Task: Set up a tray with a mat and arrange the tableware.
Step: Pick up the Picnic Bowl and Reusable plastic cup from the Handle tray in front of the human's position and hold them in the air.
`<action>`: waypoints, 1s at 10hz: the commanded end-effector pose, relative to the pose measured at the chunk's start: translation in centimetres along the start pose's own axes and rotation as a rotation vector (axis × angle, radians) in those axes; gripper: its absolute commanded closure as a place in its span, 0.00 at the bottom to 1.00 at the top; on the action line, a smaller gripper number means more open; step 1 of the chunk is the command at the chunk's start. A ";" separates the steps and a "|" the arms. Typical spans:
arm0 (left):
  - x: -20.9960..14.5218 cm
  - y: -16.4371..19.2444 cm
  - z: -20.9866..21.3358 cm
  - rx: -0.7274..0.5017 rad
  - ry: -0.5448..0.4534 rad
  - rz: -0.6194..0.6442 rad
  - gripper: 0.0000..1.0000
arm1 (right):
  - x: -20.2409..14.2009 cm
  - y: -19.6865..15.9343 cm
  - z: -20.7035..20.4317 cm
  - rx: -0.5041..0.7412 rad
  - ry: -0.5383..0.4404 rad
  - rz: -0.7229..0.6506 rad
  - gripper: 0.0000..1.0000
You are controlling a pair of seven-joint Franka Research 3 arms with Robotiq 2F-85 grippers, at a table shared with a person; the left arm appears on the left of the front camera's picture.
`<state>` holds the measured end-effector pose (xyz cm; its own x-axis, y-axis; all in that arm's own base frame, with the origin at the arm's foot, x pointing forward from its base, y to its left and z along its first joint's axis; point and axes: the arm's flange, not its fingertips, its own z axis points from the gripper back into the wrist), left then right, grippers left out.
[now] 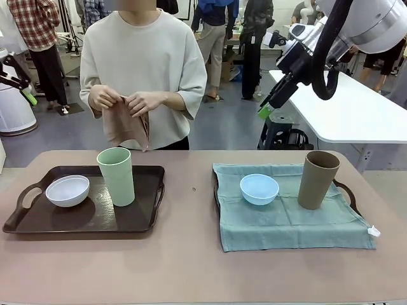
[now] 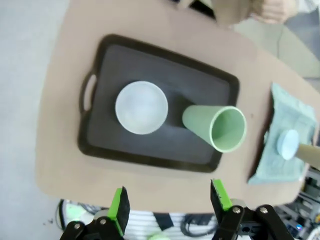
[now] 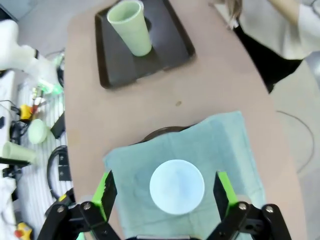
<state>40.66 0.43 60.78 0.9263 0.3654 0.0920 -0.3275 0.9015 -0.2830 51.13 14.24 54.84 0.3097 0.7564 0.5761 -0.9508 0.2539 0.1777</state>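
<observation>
L gripper [image 2: 169, 200] spread, facing glossy dark tray [image 2: 200, 80]; R gripper [image 3: 165, 186] spread, facing round blue bowl [image 3: 177, 192] on creased mat [image 3: 220, 140].

Right tray [image 1: 215, 190] mostly hidden beneath mat [image 1: 286, 222]; rim and handle alone visible. Tan tumbler [image 2: 309, 152] cut off by left wrist view's right edge. White tag [image 1: 374, 232] at mat corner: too small to identify.

Rounded-corner matte tan-brown tabletop [image 1: 191, 267] across foreground. Beyond it smooth grey-blue floor [image 1: 229, 130], evenly lit, soft shadows. Long white table [image 1: 362, 114] at picture right, dark metal stool [image 1: 280, 133] beside its near end. Several standing people [image 1: 213, 38] farther back. Right wrist view: loop of black cable [image 3: 56, 172] on floor beside tabletop.
</observation>
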 end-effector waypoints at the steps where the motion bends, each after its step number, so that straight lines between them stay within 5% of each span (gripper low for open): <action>1: 0.1 0.2 -0.6 -0.028 -0.026 0.020 0.14 | 0.6 0.5 0.0 -0.017 0.024 0.000 0.00; 6: 0.0 0.0 0.0 0.000 0.000 0.000 0.14 | 0.4 0.4 0.0 -0.001 0.010 0.013 0.00; 7: 0.3 0.0 -0.3 -0.017 -0.003 -0.002 0.14 | -1.3 1.0 0.0 -0.033 -0.040 0.150 0.00; 10: 2.8 -3.2 -2.7 0.248 -0.123 -0.050 0.14 | 5.4 -2.2 -7.3 -0.059 0.084 0.403 0.00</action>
<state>43.68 -1.03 58.83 0.9291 0.3274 0.1718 -0.3041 0.9409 -0.1488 52.33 19.29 52.92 -0.0025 0.8391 0.5440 -0.9991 0.0210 -0.0371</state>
